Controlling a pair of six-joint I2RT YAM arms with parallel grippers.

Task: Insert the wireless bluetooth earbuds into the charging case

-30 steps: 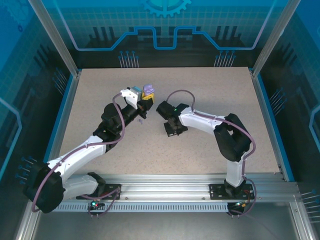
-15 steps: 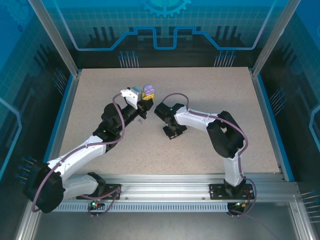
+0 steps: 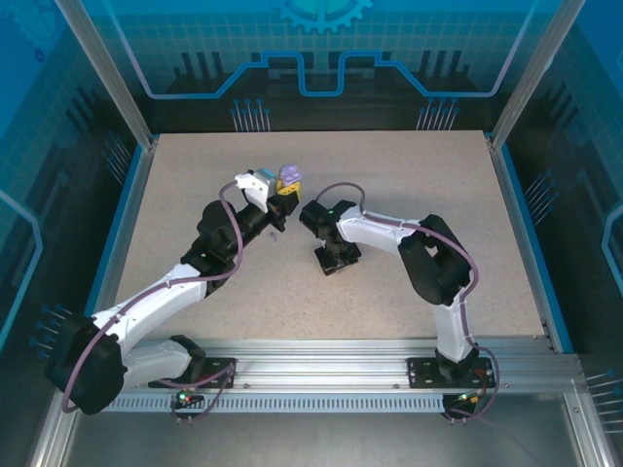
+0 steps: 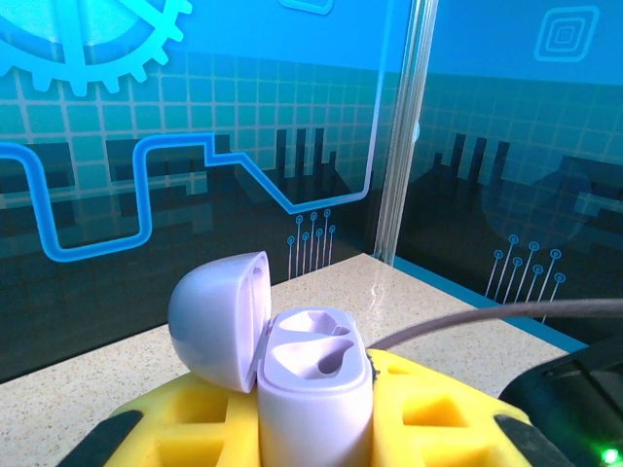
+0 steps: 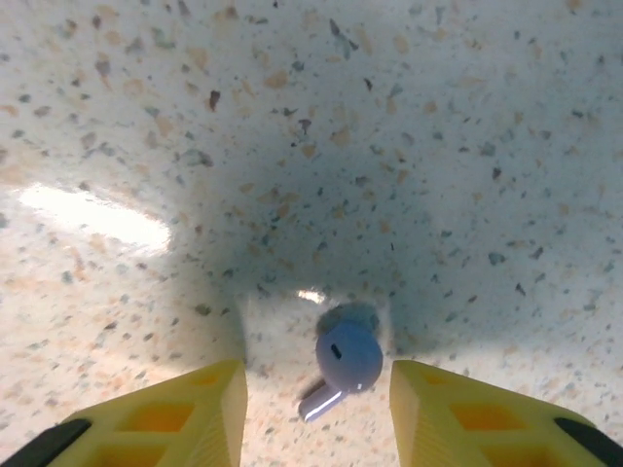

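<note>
The left gripper (image 4: 313, 440) is clamped narrowly on a small lilac plastic charging case (image 4: 313, 379) with its lid flipped open. At mid-table, the right gripper (image 5: 316, 394) stands part-open over the speckled stone table (image 5: 292, 117). Its yellow fingers (image 5: 175, 413) flank a tiny lilac stemmed earbud (image 5: 346, 358) and touch neither side of it.

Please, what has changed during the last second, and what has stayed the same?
The right arm's elbow swung leftward, and the right hand opened; its fingers now stand either side of a lilac earbud lying on the table. Whether it held that earbud before cannot be told. The left hand stayed shut on the open lilac charging case.
</note>
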